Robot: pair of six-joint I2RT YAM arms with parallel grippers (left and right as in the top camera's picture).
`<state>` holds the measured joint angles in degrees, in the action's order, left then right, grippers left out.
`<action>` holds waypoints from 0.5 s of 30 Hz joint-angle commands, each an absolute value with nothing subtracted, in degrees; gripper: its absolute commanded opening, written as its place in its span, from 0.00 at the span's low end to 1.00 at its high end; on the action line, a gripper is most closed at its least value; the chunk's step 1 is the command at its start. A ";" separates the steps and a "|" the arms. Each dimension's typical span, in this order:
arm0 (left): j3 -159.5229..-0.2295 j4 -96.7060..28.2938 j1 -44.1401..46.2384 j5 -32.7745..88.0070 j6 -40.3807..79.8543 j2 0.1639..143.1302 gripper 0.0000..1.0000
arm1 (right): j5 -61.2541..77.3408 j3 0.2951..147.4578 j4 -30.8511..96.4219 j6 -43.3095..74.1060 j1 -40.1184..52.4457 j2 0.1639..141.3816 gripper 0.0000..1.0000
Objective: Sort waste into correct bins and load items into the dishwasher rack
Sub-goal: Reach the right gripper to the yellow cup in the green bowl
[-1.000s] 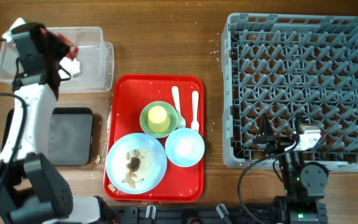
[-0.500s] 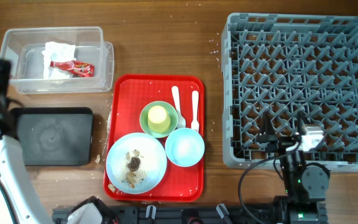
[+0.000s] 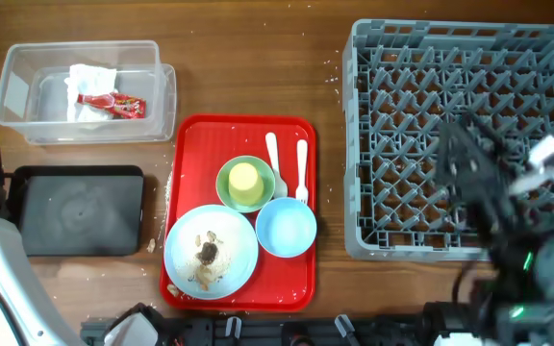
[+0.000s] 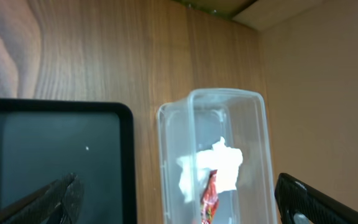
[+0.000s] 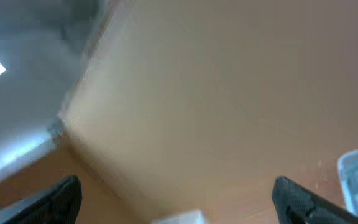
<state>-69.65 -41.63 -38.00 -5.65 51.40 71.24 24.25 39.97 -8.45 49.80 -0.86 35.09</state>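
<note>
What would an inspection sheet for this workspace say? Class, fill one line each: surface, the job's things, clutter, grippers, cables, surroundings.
Surface: wooden table.
Job's things: napkin and red wrapper in the clear tub; black tray beside it; yellow cup in the green bowl, blue bowl, plate with food scraps, spoon and fork on the red serving tray; no dishes seen in the dishwasher rack.
Clutter: stray scrap and crumbs on the wood.
Grippers: left gripper open, facing tub and black tray; right gripper open, holding nothing.
Cables: dark cable by the right arm's base.
Surroundings: beige wall.
</note>
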 commanded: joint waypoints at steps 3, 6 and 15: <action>-69.76 -41.43 -38.26 -5.87 51.90 71.05 1.00 | 25.08 83.90 30.13 17.43 18.15 76.99 1.00; -69.76 -41.43 -38.26 -5.87 51.90 71.05 1.00 | 9.72 100.33 45.78 13.23 32.16 94.78 1.00; -69.76 -41.43 -38.26 -5.87 51.90 71.05 1.00 | 10.28 103.37 58.74 11.29 47.05 117.19 1.00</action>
